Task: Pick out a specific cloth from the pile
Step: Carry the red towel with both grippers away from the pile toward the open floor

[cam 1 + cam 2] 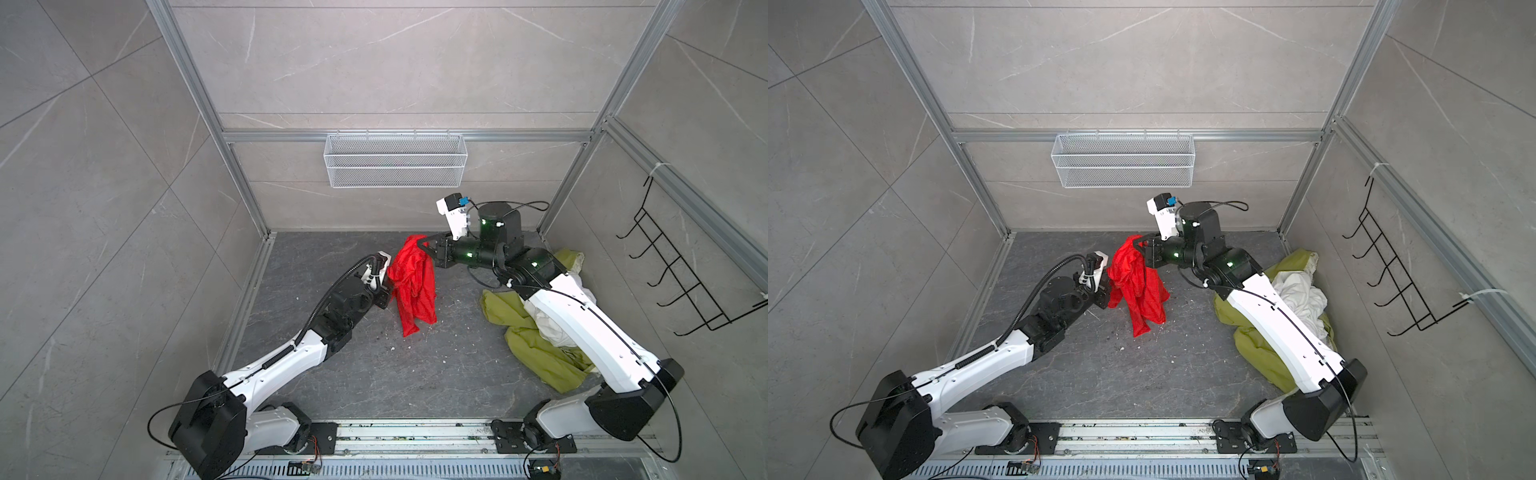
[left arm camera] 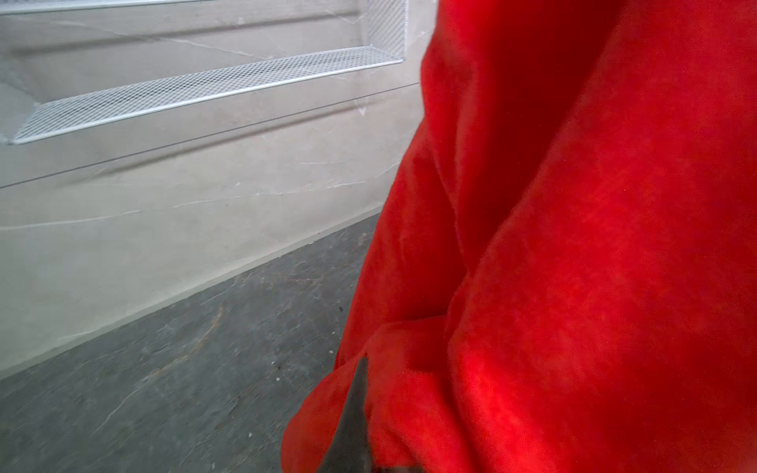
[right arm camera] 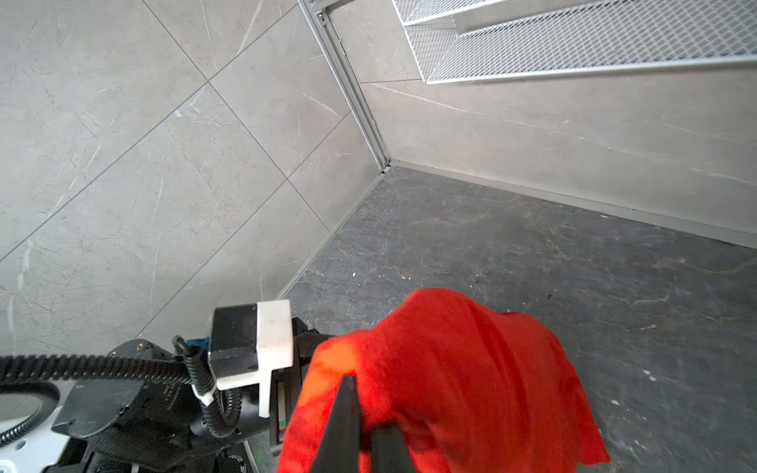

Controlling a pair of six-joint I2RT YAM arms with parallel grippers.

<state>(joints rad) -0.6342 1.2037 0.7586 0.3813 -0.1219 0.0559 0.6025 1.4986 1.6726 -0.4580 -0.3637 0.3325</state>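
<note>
Right claw (image 1: 424, 246) and left claw (image 1: 387, 291) both clenched on the red cloth (image 1: 415, 286).
It hangs between them over the dark floor (image 1: 374, 374), apart from the olive-and-white pile (image 1: 528, 336) under the right arm.

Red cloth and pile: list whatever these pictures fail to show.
- Left gripper fingertips: buried in the cloth in both top views; left wrist view shows one dark finger.
- Pile middle: covered by the right arm in both top views.
- Cloth's lower tip: touching the floor or hanging, cannot tell from above.
</note>
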